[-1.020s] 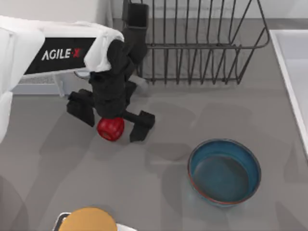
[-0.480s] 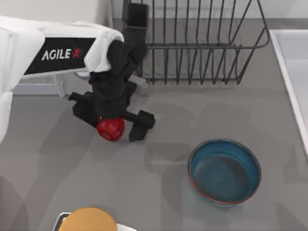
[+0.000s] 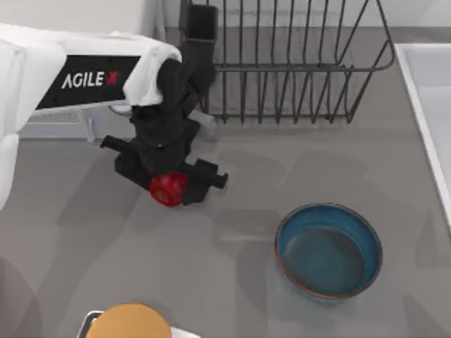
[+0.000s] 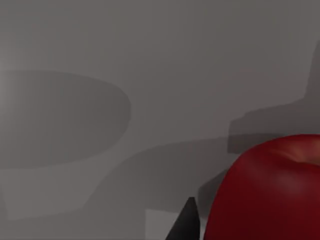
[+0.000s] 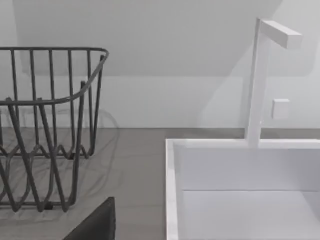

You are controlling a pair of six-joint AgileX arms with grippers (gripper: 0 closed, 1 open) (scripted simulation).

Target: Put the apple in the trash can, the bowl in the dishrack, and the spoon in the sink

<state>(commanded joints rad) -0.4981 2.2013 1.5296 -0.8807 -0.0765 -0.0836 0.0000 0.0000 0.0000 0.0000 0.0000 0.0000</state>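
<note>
Left hand [image 3: 171,184] is seen at centre left of the top view, its fingers closed in on the apple [image 3: 168,189] on the grey surface [image 3: 232,282]. Blue bowl [image 3: 328,251] sits lower right, well apart. Dishrack [image 3: 289,63] is at the top, sink [image 3: 423,105] at the right edge. Right hand's opening cannot be told.

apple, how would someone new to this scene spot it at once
Start at the dishrack along the table's far edge. In front of its left end, the left gripper is closed around the apple. It is small, glossy and red, far smaller than the blue bowl.
</note>
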